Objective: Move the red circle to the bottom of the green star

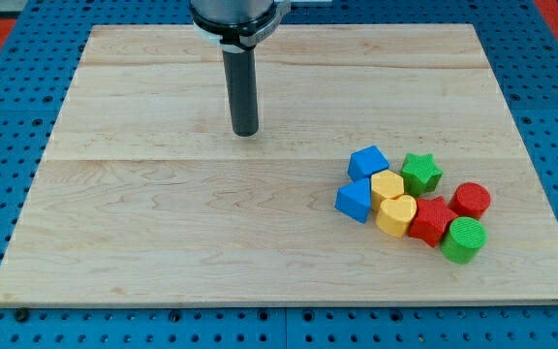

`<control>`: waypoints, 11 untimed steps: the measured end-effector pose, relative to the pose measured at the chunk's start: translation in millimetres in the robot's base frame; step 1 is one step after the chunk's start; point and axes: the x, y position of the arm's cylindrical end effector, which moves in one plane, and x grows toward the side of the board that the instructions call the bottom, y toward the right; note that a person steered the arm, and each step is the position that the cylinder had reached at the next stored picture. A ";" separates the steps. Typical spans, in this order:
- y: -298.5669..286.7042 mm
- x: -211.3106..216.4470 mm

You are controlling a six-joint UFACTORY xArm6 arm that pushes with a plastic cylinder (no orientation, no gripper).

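The red circle (pixel 471 200) lies at the right end of a tight cluster of blocks at the view's lower right. The green star (pixel 420 174) sits up and to the left of it, a small gap between them. My tip (pixel 246 132) rests on the board near the top centre, far to the left of and above the cluster, touching no block.
The cluster also holds a blue cube (pixel 368 162), a blue triangular block (pixel 354 201), a yellow hexagon (pixel 387 184), a yellow heart (pixel 396 214), a red star-like block (pixel 432 220) and a green circle (pixel 465 238). The wooden board (pixel 163 242) ends just right of and below them.
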 end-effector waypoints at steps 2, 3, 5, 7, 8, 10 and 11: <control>1.4 -9.0; 56.3 -40.4; 272.5 1.8; 298.7 121.7; 240.7 116.6; 234.0 117.1; 228.4 116.8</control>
